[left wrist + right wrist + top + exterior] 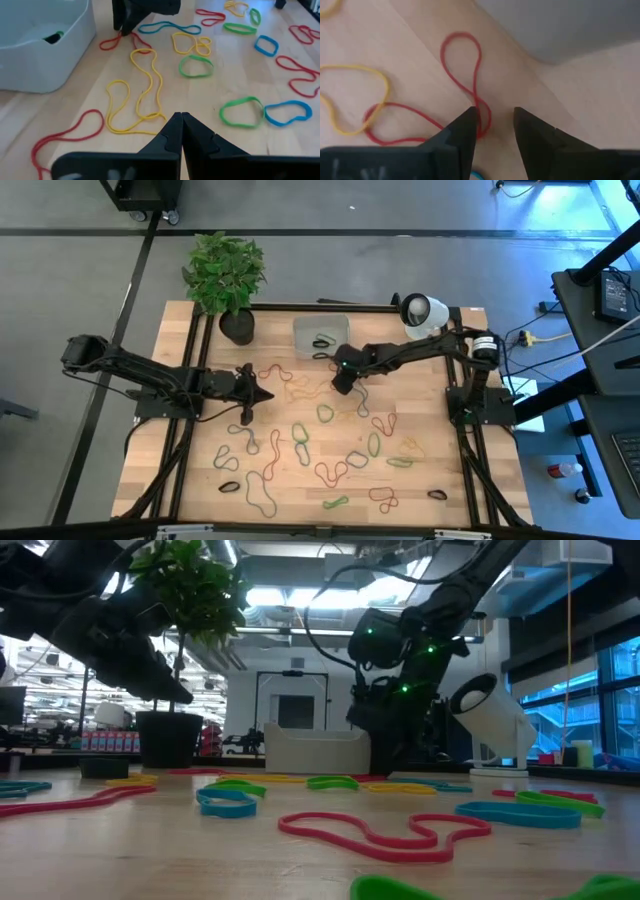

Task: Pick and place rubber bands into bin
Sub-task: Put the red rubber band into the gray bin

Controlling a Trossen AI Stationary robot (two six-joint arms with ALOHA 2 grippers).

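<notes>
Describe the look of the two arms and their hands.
Both arms are dark, jointed links. The left hand ends in black wedge-shaped fingers. The right hand has the same black tapered fingers, small green lights on its wrist and black cables looping above it.

Arms: two
Claws: two, left claw [266,396], right claw [342,383]
Bin [303,330]: one
Plant pot [238,327]: one
White lamp [421,311]: one
Rubber bands [301,436]: over twenty, exact count unclear

high: overhead, down | low: tabletop, level | wrists: close, share table [420,435]
</notes>
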